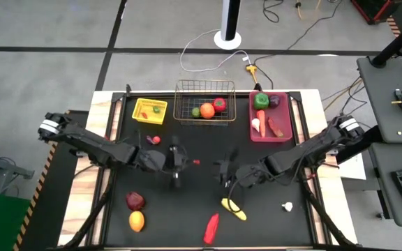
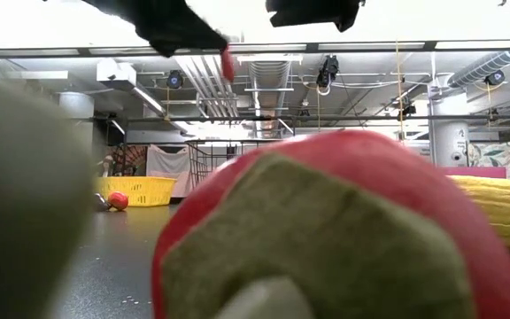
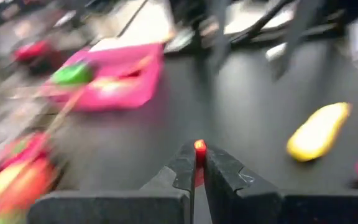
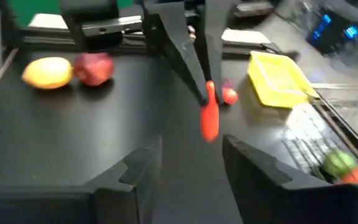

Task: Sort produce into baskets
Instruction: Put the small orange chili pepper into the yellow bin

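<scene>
Left gripper [image 1: 187, 162] sits mid-frame in the high view, just left of centre, fingers clamped together on a small red chili pepper [image 4: 209, 115]. In the right wrist view the pepper hangs below the left fingertips, clear of the table [image 1: 187, 209]. The left wrist view shows its red tip [image 3: 199, 147] poking up between the closed fingers [image 3: 182, 171].

Right gripper [image 1: 223, 171] is just right of centre in the high view, facing the left one, near but apart. Its fingers [image 4: 143, 168] stand apart with nothing between them.

Baskets line the upper edge of the table in the high view: yellow tray [image 1: 149, 111] upper left, with a green piece in it; wire basket [image 1: 204, 101] upper centre, holding green, orange and red pieces; pink bin [image 1: 269, 120] upper right, with a green pepper, a purple piece, a red piece and a pale one.

Loose produce: small red piece [image 1: 155, 139] just below the yellow tray; dark red fruit [image 1: 135, 201] and yellow lemon [image 1: 137, 222] lower left, just beside each other; long red pepper [image 1: 212, 227] bottom centre; yellow corn [image 1: 233, 208] just right of it, below the right gripper; small white piece [image 1: 287, 206] lower right.

The low view is mostly blocked by a red piece with a green stem [image 2: 326, 239] right at the lens.
</scene>
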Tool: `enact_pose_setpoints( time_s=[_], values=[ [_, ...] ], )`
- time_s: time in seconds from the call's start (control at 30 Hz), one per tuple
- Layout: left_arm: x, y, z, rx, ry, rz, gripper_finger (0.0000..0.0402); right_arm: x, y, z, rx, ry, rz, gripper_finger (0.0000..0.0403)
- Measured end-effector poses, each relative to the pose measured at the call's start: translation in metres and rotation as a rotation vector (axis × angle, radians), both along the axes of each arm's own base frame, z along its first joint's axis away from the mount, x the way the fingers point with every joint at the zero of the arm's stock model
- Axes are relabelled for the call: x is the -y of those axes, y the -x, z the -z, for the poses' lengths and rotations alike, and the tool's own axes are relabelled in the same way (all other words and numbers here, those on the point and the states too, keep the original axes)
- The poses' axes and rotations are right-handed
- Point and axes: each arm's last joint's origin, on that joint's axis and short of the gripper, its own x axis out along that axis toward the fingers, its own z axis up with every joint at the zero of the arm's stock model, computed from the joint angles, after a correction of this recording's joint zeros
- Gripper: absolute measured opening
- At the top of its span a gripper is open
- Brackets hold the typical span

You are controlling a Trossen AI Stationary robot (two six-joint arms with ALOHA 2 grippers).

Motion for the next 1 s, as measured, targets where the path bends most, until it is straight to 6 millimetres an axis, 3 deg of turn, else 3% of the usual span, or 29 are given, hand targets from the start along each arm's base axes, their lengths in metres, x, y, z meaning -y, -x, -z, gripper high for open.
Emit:
enact_pose_setpoints(
  time_s=[0.2,0.47,0.8,1.0],
  values=[
    [-0.038,0.021,-0.009,-0.251,-0.09,-0.351,0.0001,0.012,0.006,-0.02,0.021,-0.031,0.051,0.0186],
    [-0.119,0.046,-0.003,-0.549,-0.062,-0.653,0.0001,0.015,0.009,-0.021,0.002,-0.041,0.063,0.0196],
    [-0.209,0.083,0.004,-0.665,0.118,-0.667,0.0001,0.016,0.011,-0.02,-0.01,-0.062,0.077,0.0199],
    [-0.235,0.102,0.004,-0.647,0.197,-0.705,0.0001,0.016,0.011,-0.02,-0.01,-0.061,0.076,0.0199]
  ],
)
